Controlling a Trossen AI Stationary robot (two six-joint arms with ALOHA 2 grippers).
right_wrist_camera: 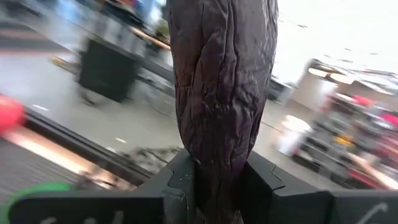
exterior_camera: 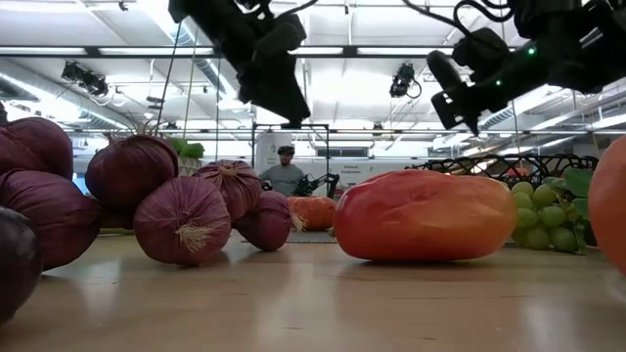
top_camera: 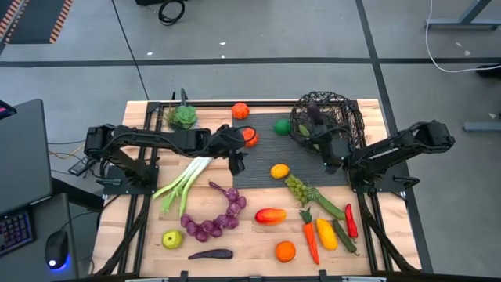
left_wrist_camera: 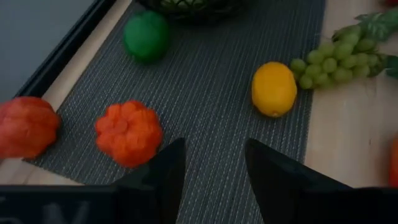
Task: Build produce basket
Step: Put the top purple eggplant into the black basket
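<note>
From above, you see the basket at the far right of the tabletop, on the grey mat, with your right tool at its near-left rim, holding a dark purple aubergine roughly level over the mesh. Your left tool hovers over the mat's left edge, just beside an orange-red fruit. The rest of the produce lies spread out: a leek at left, a purple onion string curving through the middle, a lemon and green grapes near the centre, a carrot and a red chilli at right. From tabletop height, you look past the onions and a red-orange fruit; both arms hang above, and the basket's rim shows behind at right. Through the left wrist camera, your left tool has its fingers parted with nothing between them, above the mat, with an orange ridged fruit just beside one finger, a lemon and a green fruit farther off. Through the right wrist camera, your right tool is clamped on the wrinkled aubergine, which lies roughly level between its fingers.
</note>
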